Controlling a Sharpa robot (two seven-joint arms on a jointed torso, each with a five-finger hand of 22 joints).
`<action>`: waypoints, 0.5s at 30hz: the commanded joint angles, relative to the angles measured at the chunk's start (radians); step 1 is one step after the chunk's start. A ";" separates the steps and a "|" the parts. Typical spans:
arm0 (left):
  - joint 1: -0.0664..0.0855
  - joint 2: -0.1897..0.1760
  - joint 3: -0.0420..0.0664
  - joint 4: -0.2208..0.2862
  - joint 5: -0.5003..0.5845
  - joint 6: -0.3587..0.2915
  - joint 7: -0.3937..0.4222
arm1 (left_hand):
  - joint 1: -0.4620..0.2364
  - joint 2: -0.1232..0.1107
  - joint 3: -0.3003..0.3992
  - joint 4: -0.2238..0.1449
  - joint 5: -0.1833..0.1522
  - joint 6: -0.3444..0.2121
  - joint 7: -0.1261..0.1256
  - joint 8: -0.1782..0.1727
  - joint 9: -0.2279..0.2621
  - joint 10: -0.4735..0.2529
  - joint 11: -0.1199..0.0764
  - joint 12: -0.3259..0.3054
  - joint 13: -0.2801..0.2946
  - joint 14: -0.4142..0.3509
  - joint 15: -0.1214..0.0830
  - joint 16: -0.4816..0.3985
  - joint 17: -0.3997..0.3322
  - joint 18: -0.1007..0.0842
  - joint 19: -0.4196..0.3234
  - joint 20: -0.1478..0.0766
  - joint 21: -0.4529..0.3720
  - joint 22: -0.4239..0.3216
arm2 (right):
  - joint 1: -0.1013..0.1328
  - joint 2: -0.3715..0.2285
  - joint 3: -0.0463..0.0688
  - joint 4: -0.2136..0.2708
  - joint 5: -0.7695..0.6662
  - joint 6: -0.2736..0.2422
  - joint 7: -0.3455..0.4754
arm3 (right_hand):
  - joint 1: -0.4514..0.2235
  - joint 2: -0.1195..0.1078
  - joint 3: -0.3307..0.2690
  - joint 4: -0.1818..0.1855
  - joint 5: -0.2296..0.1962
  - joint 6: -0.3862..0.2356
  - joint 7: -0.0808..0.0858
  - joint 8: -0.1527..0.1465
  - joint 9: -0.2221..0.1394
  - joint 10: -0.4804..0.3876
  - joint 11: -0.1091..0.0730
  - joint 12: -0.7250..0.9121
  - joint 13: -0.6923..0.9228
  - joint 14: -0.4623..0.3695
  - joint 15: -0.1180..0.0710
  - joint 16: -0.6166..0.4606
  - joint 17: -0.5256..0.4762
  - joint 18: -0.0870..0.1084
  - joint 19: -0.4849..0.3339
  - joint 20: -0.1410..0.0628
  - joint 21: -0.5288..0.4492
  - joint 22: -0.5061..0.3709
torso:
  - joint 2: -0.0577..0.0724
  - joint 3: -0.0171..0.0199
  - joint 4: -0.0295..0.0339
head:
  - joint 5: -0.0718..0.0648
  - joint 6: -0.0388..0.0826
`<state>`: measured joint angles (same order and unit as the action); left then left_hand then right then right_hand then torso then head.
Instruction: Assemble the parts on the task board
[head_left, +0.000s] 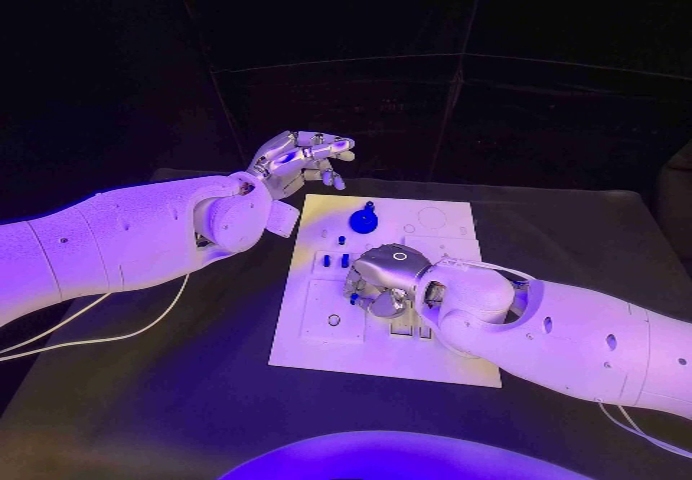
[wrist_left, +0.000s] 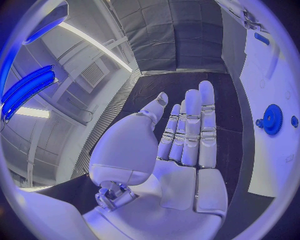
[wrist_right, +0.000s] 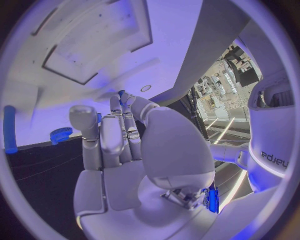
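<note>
Smooth, glossy plastic shells cover the left hand (wrist_left: 181, 150) and right hand (wrist_right: 134, 150); the task board (head_left: 325, 345) is matt white, the blue gear (wrist_left: 272, 119) plastic, the table (head_left: 144, 400) dull black

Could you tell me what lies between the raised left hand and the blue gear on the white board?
In the head view, only bare white task board and black table separate the left hand from the round blue gear.
</note>
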<state>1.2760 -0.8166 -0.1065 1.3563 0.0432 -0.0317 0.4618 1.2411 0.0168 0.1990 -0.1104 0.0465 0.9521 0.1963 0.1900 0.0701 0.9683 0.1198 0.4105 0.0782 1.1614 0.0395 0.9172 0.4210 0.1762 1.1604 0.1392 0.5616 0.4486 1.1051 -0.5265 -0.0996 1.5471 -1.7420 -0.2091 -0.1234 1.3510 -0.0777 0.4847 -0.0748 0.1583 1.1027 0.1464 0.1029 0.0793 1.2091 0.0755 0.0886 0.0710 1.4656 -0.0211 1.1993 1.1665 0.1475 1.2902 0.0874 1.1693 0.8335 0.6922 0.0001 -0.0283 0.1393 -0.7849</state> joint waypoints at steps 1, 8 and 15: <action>0.001 0.002 0.000 -0.001 -0.004 0.019 0.000 | 0.001 0.003 -0.004 -0.001 0.001 -0.001 -0.002 0.004 0.000 -0.008 0.002 0.004 0.001 -0.007 -0.002 -0.005 -0.002 0.006 0.006 -0.002 -0.003 -0.001 | 0.000 -0.001 -0.001 -0.004 0.000 0.004 -0.002 | -0.015 -0.008 -0.011 0.001 0.001 -0.023 0.007 -0.017 -0.006 -0.020 0.007 -0.015 -0.002 0.047 0.014 0.005 -0.002 -0.017 -0.006 0.006 0.003 -0.003 | 0.000 -0.0004 0.0000 | -0.001 0.000; 0.001 0.003 0.000 -0.003 -0.004 0.021 -0.002 | 0.001 0.002 -0.006 -0.001 0.001 -0.002 -0.001 0.003 0.000 -0.009 0.003 0.004 0.000 -0.008 -0.001 -0.005 -0.002 0.005 0.006 -0.002 -0.003 -0.002 | 0.000 -0.001 -0.001 -0.005 0.015 0.012 0.007 | -0.030 -0.023 -0.027 0.008 0.006 -0.041 0.013 -0.030 -0.009 -0.050 0.017 -0.024 -0.006 0.044 0.022 0.007 -0.009 -0.016 -0.009 0.014 0.002 -0.007 | 0.000 -0.0003 0.0005 | -0.001 0.000; 0.001 0.004 0.000 -0.005 -0.004 0.022 -0.004 | 0.001 0.002 -0.006 -0.001 0.001 -0.002 -0.001 0.003 0.000 -0.009 0.003 0.004 0.000 -0.008 -0.001 -0.005 -0.002 0.005 0.006 -0.002 -0.003 -0.002 | 0.000 -0.001 -0.001 -0.005 0.020 0.017 0.011 | -0.034 -0.025 -0.034 0.012 0.004 -0.037 0.013 -0.029 -0.008 -0.048 0.016 -0.019 -0.004 0.043 0.022 0.009 -0.010 -0.016 -0.010 0.016 0.002 -0.006 | 0.000 -0.0002 -0.0002 | 0.000 -0.003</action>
<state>1.2759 -0.8132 -0.1065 1.3515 0.0430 -0.0260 0.4564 1.2411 0.0168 0.1990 -0.1104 0.0465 0.9521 0.1963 0.1900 0.0701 0.9647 0.1235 0.4105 0.0782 1.1614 0.0395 0.9172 0.4200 0.1763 1.1604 0.1392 0.5616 0.4477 1.1038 -0.5273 -0.1008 1.5426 -1.7310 -0.2018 -0.1213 1.3250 -0.1036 0.4558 -0.0625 0.1604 1.0664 0.1596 0.0747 0.0712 1.1627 0.0928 0.0694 0.0661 1.4650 -0.0069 1.2051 1.1576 0.1476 1.2793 0.0983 1.1693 0.8276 0.6918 0.0000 -0.0283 0.1384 -0.7872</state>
